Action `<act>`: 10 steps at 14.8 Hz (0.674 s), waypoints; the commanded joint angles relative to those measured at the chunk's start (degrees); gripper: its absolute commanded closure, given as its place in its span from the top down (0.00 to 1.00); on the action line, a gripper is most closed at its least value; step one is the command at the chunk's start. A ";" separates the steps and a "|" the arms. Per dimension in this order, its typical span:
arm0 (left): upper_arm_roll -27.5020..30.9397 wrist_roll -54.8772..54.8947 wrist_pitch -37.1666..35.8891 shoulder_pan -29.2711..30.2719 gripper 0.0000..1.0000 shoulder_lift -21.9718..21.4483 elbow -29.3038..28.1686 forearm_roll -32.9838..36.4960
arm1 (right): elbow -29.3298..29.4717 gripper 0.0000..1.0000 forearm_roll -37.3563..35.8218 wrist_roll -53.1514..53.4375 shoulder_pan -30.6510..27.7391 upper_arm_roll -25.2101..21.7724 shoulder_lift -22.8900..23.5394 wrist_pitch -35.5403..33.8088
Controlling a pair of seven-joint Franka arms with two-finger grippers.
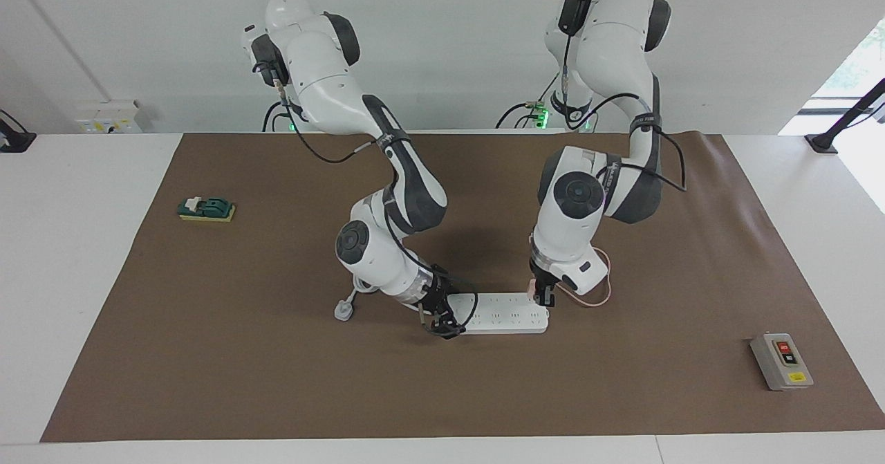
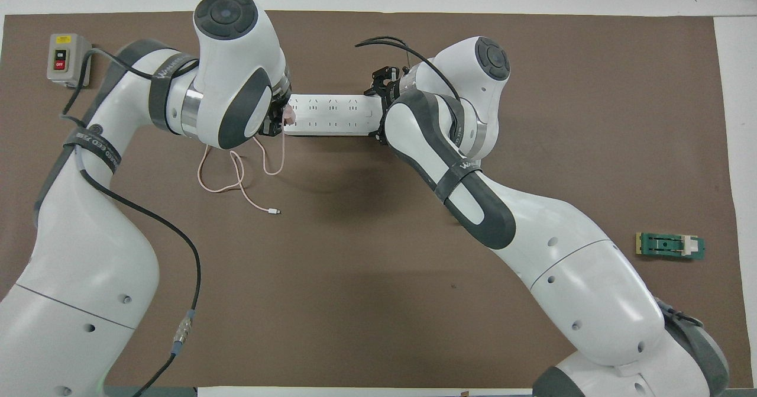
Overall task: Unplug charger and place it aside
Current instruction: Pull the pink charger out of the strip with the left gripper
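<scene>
I have the left gripper (image 1: 544, 299) pinching the charger (image 1: 533, 288) just above the power strip (image 1: 501, 313), which the right gripper (image 1: 442, 326), fingers unreadable, pins near the worktop's middle; next, carry it aside.

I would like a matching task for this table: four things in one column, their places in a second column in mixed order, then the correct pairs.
Things:
1. charger
2. white plug
3. grey switch box
4. green block

Places:
A. on the mat near the right arm's end, nearer to the robots than the power strip
B. held in the left tool, over the strip's end
C. on the mat by the right tool
D. near the mat's corner at the left arm's end

Pairs: 1-B, 2-C, 3-D, 4-A
</scene>
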 commanded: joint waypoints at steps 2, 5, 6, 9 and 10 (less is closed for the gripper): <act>0.28 0.88 -3.19 -0.20 0.00 -2.62 0.54 1.09 | 2.20 0.00 -0.85 0.22 -0.81 0.15 2.05 0.91; 0.28 4.63 -3.28 -0.20 0.00 -2.80 0.45 1.18 | 2.20 0.00 -0.94 0.14 -0.72 0.15 1.96 0.65; 0.46 7.53 -3.28 -0.20 0.00 -3.50 0.36 1.09 | 2.20 0.00 -1.03 0.14 -0.72 0.15 1.88 0.47; 0.54 19.56 -4.24 -0.55 0.00 -5.69 -1.38 -0.05 | 2.20 1.00 -0.16 -0.21 -0.90 0.15 1.00 0.73; 0.54 23.25 -4.86 -0.55 0.00 -6.74 -2.61 0.03 | 1.67 1.00 -0.67 -0.22 -1.07 0.06 0.39 1.26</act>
